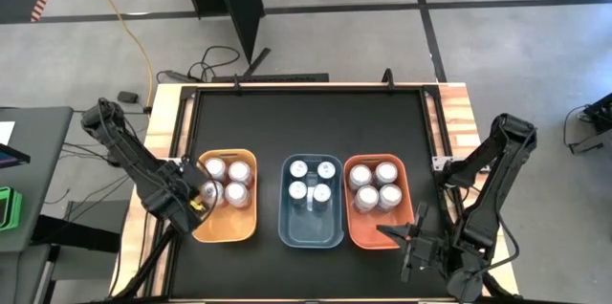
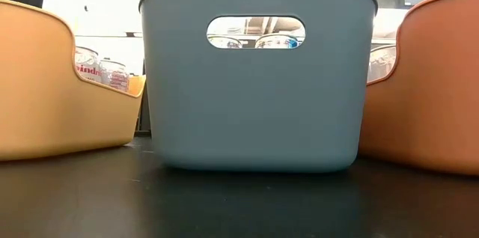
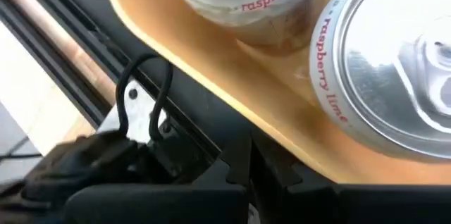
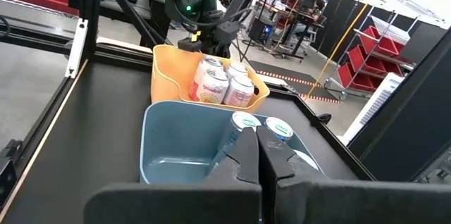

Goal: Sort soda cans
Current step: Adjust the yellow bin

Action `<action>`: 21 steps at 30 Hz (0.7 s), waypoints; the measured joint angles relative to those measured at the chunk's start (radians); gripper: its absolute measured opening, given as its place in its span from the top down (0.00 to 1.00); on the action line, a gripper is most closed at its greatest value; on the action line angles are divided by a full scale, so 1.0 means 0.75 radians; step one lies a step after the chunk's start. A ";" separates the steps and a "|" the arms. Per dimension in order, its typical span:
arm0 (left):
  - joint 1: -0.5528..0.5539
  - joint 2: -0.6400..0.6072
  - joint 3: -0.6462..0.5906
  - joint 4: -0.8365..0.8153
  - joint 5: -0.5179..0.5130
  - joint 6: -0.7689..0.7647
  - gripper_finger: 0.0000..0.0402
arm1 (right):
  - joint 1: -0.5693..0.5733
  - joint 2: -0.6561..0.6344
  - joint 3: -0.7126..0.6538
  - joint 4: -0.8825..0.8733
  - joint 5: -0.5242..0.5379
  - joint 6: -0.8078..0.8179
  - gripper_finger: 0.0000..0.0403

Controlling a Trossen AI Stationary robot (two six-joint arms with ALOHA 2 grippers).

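On the black table point(image 1: 306, 113) three plastic bins stand in a row, and all the soda cans are inside them. The orange-yellow bin point(image 1: 229, 223) on the left holds four cans point(image 1: 226, 181) grouped in its far half; in the left wrist view two of them show white bodies with the words "raspberry lime" point(image 3: 394, 69). The blue bin point(image 1: 312, 230) in the middle holds four cans point(image 1: 313, 180), also in its far half, and the red-orange bin point(image 1: 367, 230) on the right holds four cans point(image 1: 375, 187) in the same way. The near half of each bin has no cans. The left gripper point(image 1: 198, 201) is at the left wall of the orange-yellow bin, just beside the cans there, and its fingers are pressed together with nothing between them. The right gripper point(image 4: 258, 155) is at the near right part of the table, beside the near right corner of the red-orange bin; its two dark fingers point(image 4: 243, 157) touch each other and hold no can. In the low view the blue bin point(image 2: 254, 81) fills the middle, and can tops point(image 2: 254, 42) show through its handle opening.
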 joint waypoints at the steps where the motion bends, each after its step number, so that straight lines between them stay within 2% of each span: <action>1: 0.009 0.000 -0.012 0.020 -0.007 0.032 1.00 | 0.000 0.000 0.000 0.000 -0.001 0.000 0.99; 8: 0.072 -0.005 -0.095 0.150 -0.036 0.221 1.00 | 0.000 0.000 0.000 0.000 -0.001 0.000 0.99; 13: 0.119 -0.004 -0.099 0.208 -0.110 0.331 1.00 | -0.001 0.000 0.000 -0.002 -0.014 0.000 0.99; 21: 0.227 -0.001 -0.104 0.369 -0.140 0.373 1.00 | -0.003 0.000 -0.001 -0.002 -0.015 -0.001 1.00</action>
